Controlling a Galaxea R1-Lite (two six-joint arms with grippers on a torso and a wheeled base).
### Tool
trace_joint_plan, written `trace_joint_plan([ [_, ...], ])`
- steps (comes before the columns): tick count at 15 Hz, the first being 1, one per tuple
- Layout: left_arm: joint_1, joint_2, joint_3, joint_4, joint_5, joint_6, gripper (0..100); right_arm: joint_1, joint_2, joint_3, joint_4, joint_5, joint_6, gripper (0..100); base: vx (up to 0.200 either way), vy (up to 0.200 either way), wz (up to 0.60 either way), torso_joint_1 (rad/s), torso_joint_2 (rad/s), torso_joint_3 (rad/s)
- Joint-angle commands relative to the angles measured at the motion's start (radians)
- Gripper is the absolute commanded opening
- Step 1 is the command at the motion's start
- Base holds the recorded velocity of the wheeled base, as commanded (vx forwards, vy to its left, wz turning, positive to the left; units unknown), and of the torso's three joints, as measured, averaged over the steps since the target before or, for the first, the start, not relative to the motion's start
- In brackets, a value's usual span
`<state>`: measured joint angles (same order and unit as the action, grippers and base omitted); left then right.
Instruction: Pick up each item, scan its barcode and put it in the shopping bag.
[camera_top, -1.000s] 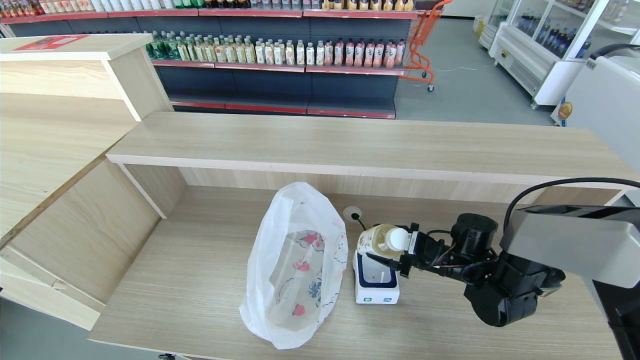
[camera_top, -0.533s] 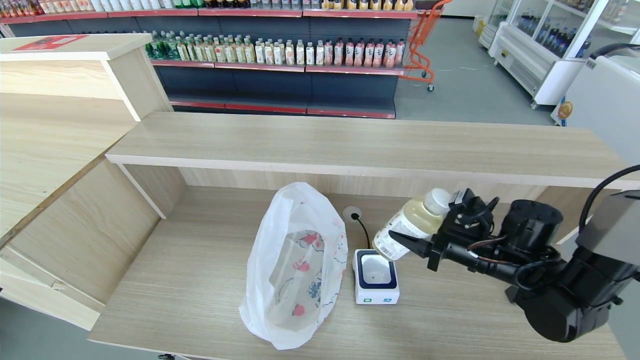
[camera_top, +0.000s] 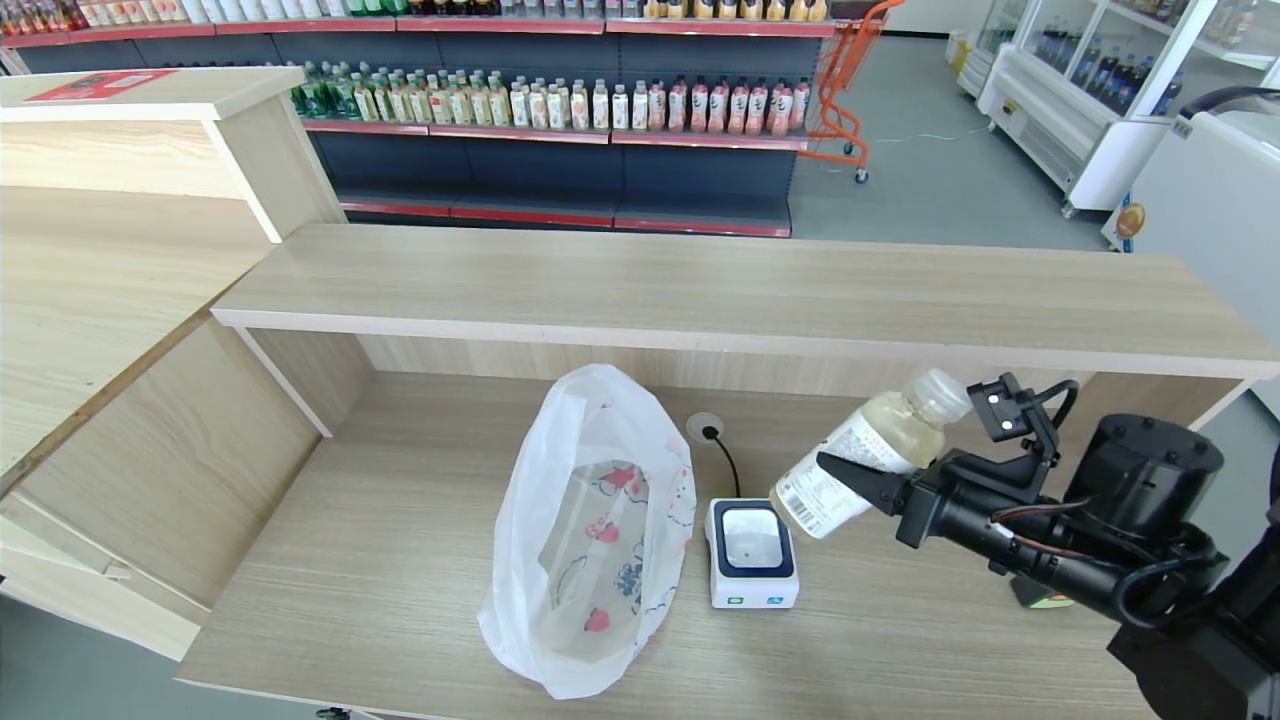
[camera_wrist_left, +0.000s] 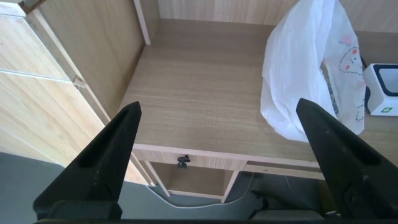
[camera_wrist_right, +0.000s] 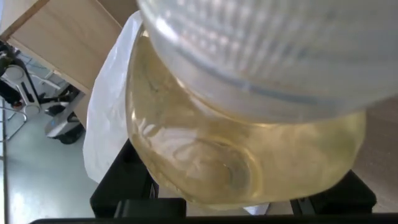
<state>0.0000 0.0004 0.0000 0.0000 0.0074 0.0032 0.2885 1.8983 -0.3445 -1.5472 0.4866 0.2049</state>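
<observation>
A clear bottle (camera_top: 868, 455) of pale yellow drink with a white label hangs tilted, its cap toward the back right and its base low. My right gripper (camera_top: 855, 462) is shut on its middle, just right of and above the white scanner (camera_top: 750, 560) with a dark blue frame. In the right wrist view the bottle (camera_wrist_right: 249, 130) sits close between the dark fingers (camera_wrist_right: 127, 190). The white shopping bag (camera_top: 590, 530) stands open left of the scanner. My left gripper (camera_wrist_left: 217, 165) is open above the counter's front edge, with the bag (camera_wrist_left: 311, 68) beyond it.
A raised wooden counter shelf (camera_top: 700, 290) runs along the back. A side panel (camera_top: 200, 450) closes the left. The scanner's cable runs to a hole (camera_top: 706, 428) behind it. A small green and red object (camera_top: 1045, 600) lies partly hidden under my right arm.
My right gripper has carried the bottle from right over the scanner up and to the right, turning it so the cap points to the back right. The bag and scanner have stayed put.
</observation>
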Motion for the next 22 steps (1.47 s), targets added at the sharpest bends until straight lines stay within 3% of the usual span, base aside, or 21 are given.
trace_joint_plan([
  [1, 0.000, 0.001, 0.000, 0.000, 0.000, 0.000, 100, 0.003, -0.054, 0.045, -0.001, 0.003, 0.018, 0, 0.000, 0.000, 0.00, 0.000, 0.00, 0.000],
  [11, 0.000, 0.000, 0.000, 0.000, 0.000, 0.001, 100, 0.026, -0.140, 0.148, -0.001, 0.003, 0.047, 0, 0.000, 0.000, 0.00, 0.000, 0.00, 0.000],
  [14, 0.000, 0.000, 0.000, 0.000, 0.000, 0.001, 100, 0.041, -0.180, 0.179, 0.003, -0.002, 0.120, 0, 0.000, 0.200, 0.00, -0.002, 0.00, 0.002],
  [16, 0.000, 0.000, 0.000, 0.000, 0.000, 0.000, 100, 0.043, -0.194, 0.185, 0.035, -0.003, 0.142, 0, 0.000, 0.200, 0.00, 0.010, 0.00, 0.005],
  [22, 0.000, 0.000, 0.000, 0.000, 0.000, 0.000, 100, 0.077, -0.133, 0.168, 0.133, -0.014, 0.156, 0, 0.000, 0.000, 0.00, 0.000, 0.00, 0.000],
])
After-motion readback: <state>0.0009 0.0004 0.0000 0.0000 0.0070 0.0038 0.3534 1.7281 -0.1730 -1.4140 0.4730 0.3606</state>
